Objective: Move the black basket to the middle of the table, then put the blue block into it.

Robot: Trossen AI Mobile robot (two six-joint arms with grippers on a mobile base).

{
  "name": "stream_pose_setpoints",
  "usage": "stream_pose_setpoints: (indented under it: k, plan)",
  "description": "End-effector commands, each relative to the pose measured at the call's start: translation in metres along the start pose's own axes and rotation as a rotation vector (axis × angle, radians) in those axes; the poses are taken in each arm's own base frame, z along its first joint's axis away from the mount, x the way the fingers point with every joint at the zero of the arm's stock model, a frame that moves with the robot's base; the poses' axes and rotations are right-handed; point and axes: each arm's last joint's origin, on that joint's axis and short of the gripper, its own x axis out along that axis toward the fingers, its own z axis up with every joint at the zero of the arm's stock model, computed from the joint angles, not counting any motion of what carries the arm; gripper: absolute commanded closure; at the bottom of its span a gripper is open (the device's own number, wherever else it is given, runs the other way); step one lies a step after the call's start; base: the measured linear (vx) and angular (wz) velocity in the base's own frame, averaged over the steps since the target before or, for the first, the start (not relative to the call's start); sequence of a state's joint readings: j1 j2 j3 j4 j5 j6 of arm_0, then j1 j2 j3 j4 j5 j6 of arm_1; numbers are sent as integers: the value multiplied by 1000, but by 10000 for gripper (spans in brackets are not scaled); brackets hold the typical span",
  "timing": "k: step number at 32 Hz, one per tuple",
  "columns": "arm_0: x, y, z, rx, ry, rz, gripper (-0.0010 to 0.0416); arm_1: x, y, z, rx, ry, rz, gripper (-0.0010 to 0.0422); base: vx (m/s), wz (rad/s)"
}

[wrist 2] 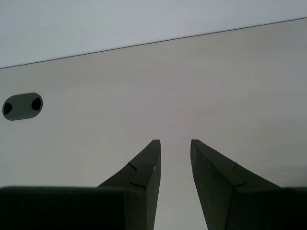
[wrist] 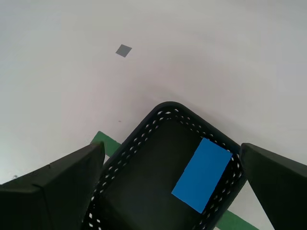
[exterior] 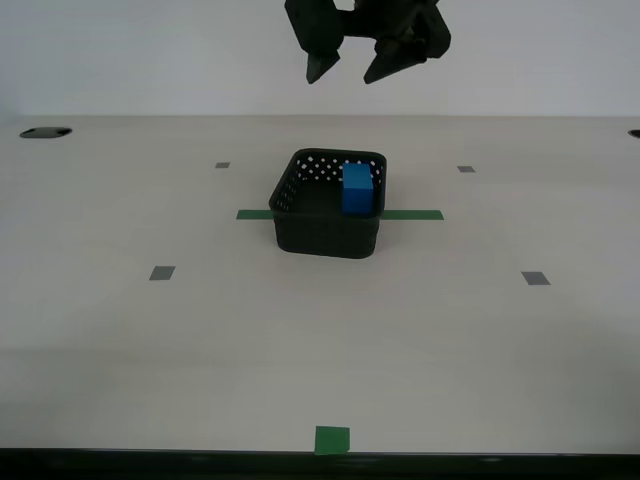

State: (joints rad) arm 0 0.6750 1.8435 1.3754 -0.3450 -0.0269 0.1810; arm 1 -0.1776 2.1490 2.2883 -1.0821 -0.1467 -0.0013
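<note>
The black basket stands in the middle of the table, on the green tape strip. The blue block stands inside it against the wall on the exterior view's right. My first gripper hangs open and empty well above the basket. The first wrist view looks down between its spread jaws onto the basket and the block. My second gripper is open and empty over bare tabletop; it does not show in the exterior view.
Small grey tape squares dot the table. A green square sits at the near edge. A dark oval hole is at the far corner on the exterior view's left; a similar hole shows in the second wrist view.
</note>
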Motion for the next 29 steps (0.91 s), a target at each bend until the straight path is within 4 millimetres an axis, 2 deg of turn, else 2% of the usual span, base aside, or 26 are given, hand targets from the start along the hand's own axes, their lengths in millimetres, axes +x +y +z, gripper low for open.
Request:
stream_pose_setpoints:
  k: [1,2,7,19,22,29]
  plan:
    - [-1,-6,2,7,-27,-126,16,-1,0,0,1,-1,0,332,0,0]
    - [-1,-11,3,15,-37,-185,16,-1,0,0,2,-2,0,332,0,0]
    - [-3,-36,6,78,-41,-232,16,-1,0,0,1,-2,0,332,0,0]
    - [-21,-139,7,222,-46,-355,16,-1,0,0,1,-2,0,332,0,0]
    - [-25,-154,6,250,-49,-381,17,-1,0,0,2,-2,0,332,0,0]
    - [-26,-155,6,252,-54,-383,16,-1,0,0,1,-2,0,332,0,0]
